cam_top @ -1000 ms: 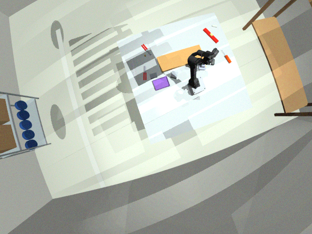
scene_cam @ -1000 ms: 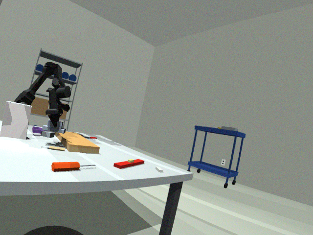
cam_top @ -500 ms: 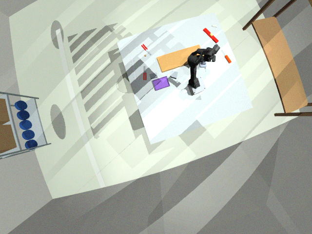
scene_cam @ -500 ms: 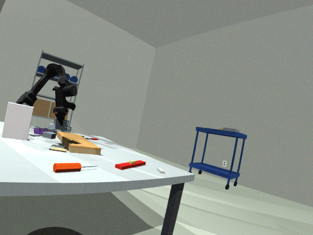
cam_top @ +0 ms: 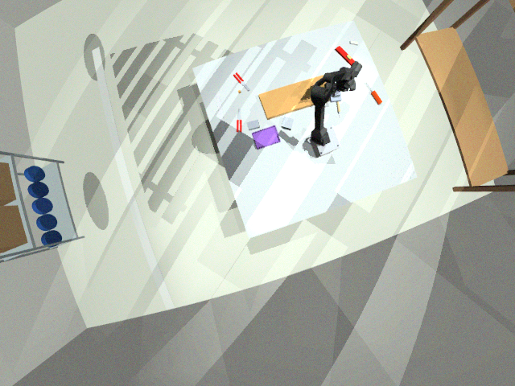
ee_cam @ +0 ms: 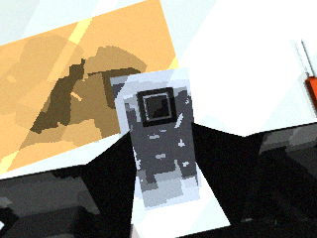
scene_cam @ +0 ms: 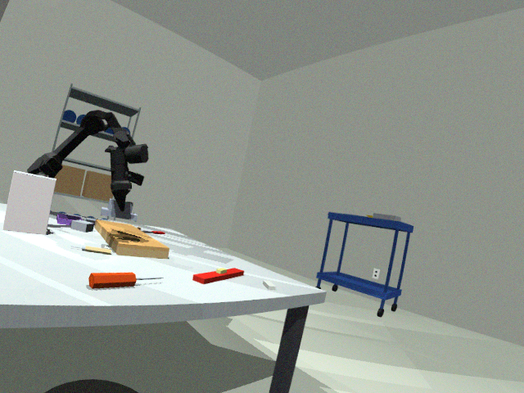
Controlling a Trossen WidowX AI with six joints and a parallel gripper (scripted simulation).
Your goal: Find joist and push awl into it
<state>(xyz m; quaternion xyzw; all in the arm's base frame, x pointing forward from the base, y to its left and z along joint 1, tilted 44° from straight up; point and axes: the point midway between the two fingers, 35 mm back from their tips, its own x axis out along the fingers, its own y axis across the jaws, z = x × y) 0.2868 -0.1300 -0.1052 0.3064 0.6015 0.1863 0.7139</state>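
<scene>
The fingers (cam_top: 335, 94) (scene_cam: 121, 207) are clamped on the stud finder (cam_top: 335, 98) (scene_cam: 128, 210) (ee_cam: 160, 166), one on each long side, so the hold is across its width. Its long axis runs out ahead of the fingers in the wrist view, with the square dark window on the part beyond them. The floor panel (cam_top: 286, 100) (scene_cam: 143, 249) (ee_cam: 30, 74) lies ahead and to the left of the fingers in that view. The stud finder's far end overlaps the panel's near right corner there; whether it touches the wood I cannot tell.

The panel's long axis leads away to the left of the fingers in the top view, and the stud finder points roughly across it. So the next move, as I judge it, is to carry the stud finder leftward from here along the panel, low and level, to search for the joist. Too much height could spoil the reading; too little could snag the panel's edge.

In the top view the awl (cam_top: 338, 107) (scene_cam: 97, 250) lies on the tabletop (cam_top: 290, 186) (scene_cam: 51, 287) just below the fingers, and the tray (cam_top: 265, 137) (scene_cam: 67, 219) well off to their lower left. The orange-handled screwdriver (cam_top: 376, 97) (scene_cam: 111, 279) (ee_cam: 313, 89) lies to the fingers' right in the wrist view, apart from the work.
</scene>
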